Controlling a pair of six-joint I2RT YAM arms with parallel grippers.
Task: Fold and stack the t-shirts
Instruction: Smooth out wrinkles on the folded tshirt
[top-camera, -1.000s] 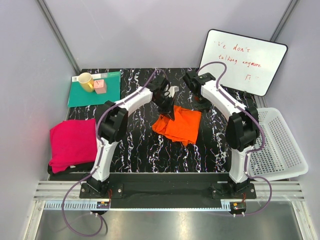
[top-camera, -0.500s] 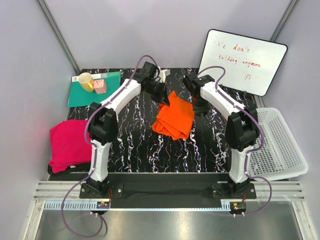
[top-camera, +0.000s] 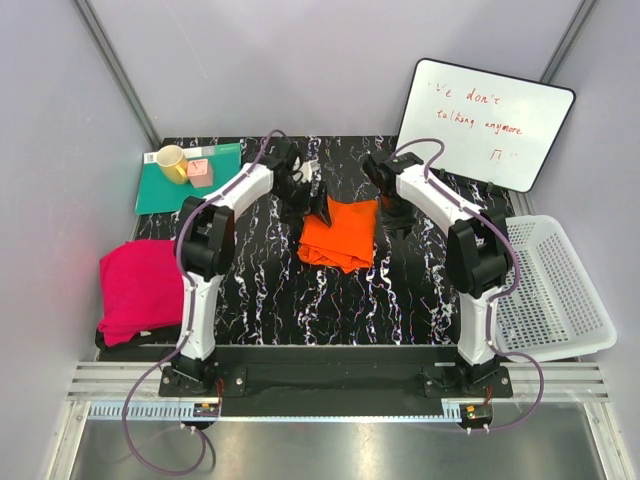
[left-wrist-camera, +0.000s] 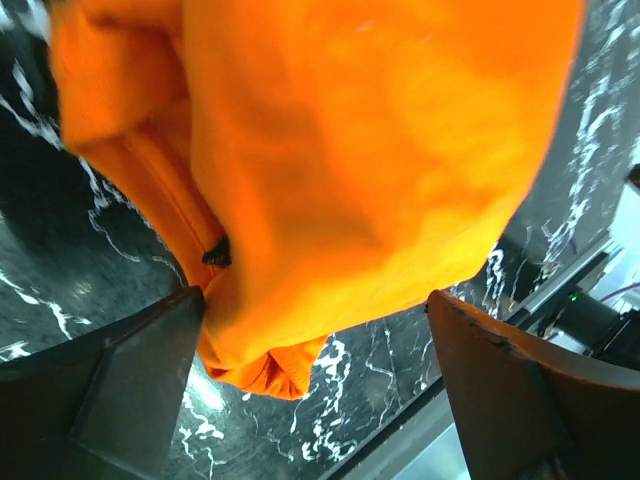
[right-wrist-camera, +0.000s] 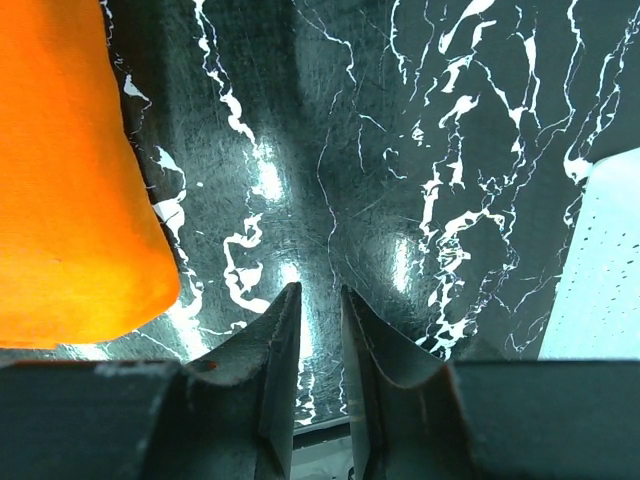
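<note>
- Black table (top-camera: 270, 290) with white streaks lay under both my arms.
- The orange t-shirt (top-camera: 340, 232) lay in a rough square near the middle of the table, toward the back, between my two claws.
- My left claw (left-wrist-camera: 315, 298) was spread wide. Its two fingers stood far apart, and orange cloth filled the view past them. I could not tell if the fingers touched the cloth.
- My right claw (right-wrist-camera: 318, 290) was pressed almost together, with only a thin gap and nothing in it. It pointed down at bare table just beside the orange t-shirt's right edge and did not touch it.
- The pink t-shirt (top-camera: 145, 285) lay folded at the left edge of the table, well apart from the orange one.
- A green mat (top-camera: 160, 197) sat at the back left corner, with a yellow mug (top-camera: 172, 162) and a small pink block (top-camera: 200, 173) on it.
- A whiteboard (top-camera: 485, 120) leaned at the back right, and a white basket (top-camera: 560, 290) sat by the table's right side.
</note>
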